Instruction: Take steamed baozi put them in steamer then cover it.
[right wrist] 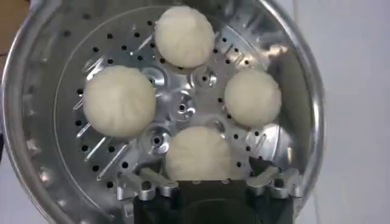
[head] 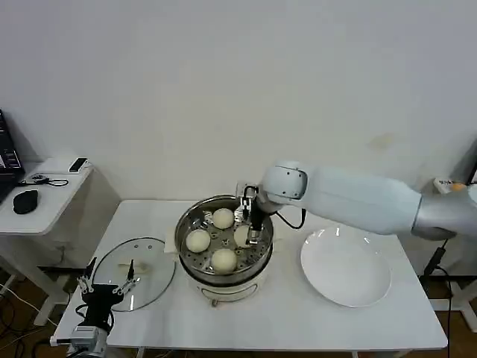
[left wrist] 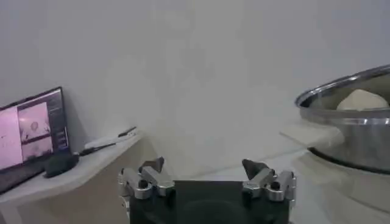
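Head view: round shiny stainless-steel steamer point(head: 223, 242) on its white base sits mid-table with all four cream-white round baozi point(head: 198, 240) on the perforated tray. Right gripper point(head: 252, 237) hangs inside the steamer's right half, over the fourth bun; the jaw state isn't clear from here. Flat white plate point(head: 346, 267) right of the steamer is bare. Round clear glass lid point(head: 136, 282) lies left of the steamer, with the left gripper point(head: 106, 286) parked at the lid's near-left edge, fingers apart, holding nothing. Left wrist view: left gripper point(left wrist: 207, 178) spread wide and empty, steamer rim point(left wrist: 344, 97) off to the side with one bun showing above it; it also shows a side desk with a laptop, and no lid. Right wrist view: looks straight down into the steamer point(right wrist: 36, 128); right gripper point(right wrist: 210, 185) fingers spread either side of the nearest bun point(right wrist: 198, 153), not clamped. Loading looks finished. Next: right arm lifts clear, then lid gets picked up and set on the steamer.
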{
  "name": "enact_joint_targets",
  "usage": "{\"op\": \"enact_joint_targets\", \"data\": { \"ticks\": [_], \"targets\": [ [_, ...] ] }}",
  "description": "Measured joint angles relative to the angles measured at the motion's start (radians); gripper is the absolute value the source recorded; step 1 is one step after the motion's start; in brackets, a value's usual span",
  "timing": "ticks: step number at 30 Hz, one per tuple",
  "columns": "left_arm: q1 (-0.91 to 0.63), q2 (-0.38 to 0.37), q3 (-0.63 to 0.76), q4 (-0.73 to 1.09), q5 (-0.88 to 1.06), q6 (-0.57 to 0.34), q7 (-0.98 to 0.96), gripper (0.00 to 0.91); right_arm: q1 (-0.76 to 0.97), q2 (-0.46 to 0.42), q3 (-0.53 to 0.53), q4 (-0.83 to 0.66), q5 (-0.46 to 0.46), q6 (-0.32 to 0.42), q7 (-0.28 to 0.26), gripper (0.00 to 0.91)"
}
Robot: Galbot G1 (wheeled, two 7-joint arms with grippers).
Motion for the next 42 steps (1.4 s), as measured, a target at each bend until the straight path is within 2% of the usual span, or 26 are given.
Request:
{"op": "enact_joint_targets", "data": {
  "ticks": [7, 12, 17, 21, 25, 29, 37, 42],
  "targets": [
    [-0.002, -0.007, 0.013, -0.002, 0.009, -0.001, 0.0, 0.907, -0.03, -0.117, 0.087, 0.104, -0.006, 0.029, 0.042, 0.907],
    [-0.007, -0.013, 0.024, -0.002, 0.019, -0.001, 0.0, 0.907, -0.137, -0.246, 0.221, 0.208, -0.007, 0.068, 0.117, 0.907],
    [-0.005, -0.014, 0.031, -0.002, 0.028, -0.001, -0.001, 0.907, -0.38, -0.356, 0.477, 0.315, -0.033, 0.133, 0.209, 0.907],
    [0.0, -0.012, 0.034, 0.002, 0.034, -0.003, -0.002, 0.907, -0.643, -0.379, 0.742, 0.381, -0.088, 0.221, 0.286, 0.907],
    [0.004, -0.012, 0.034, 0.008, 0.041, -0.008, -0.003, 0.907, -0.907, -0.335, 1.007, 0.439, -0.159, 0.324, 0.353, 0.907],
    [0.006, -0.015, 0.041, 0.013, 0.047, -0.013, -0.005, 0.907, -1.178, -0.242, 1.276, 0.474, -0.242, 0.432, 0.39, 0.907],
    [0.003, -0.011, 0.054, 0.019, 0.066, -0.022, -0.011, 0.907, -1.623, 0.011, 1.724, 0.494, -0.378, 0.625, 0.408, 0.907],
    [0.003, -0.007, 0.052, 0.016, 0.087, -0.035, -0.019, 0.907, -1.801, 0.146, 1.9, 0.49, -0.411, 0.718, 0.405, 0.907]
  ]
}}
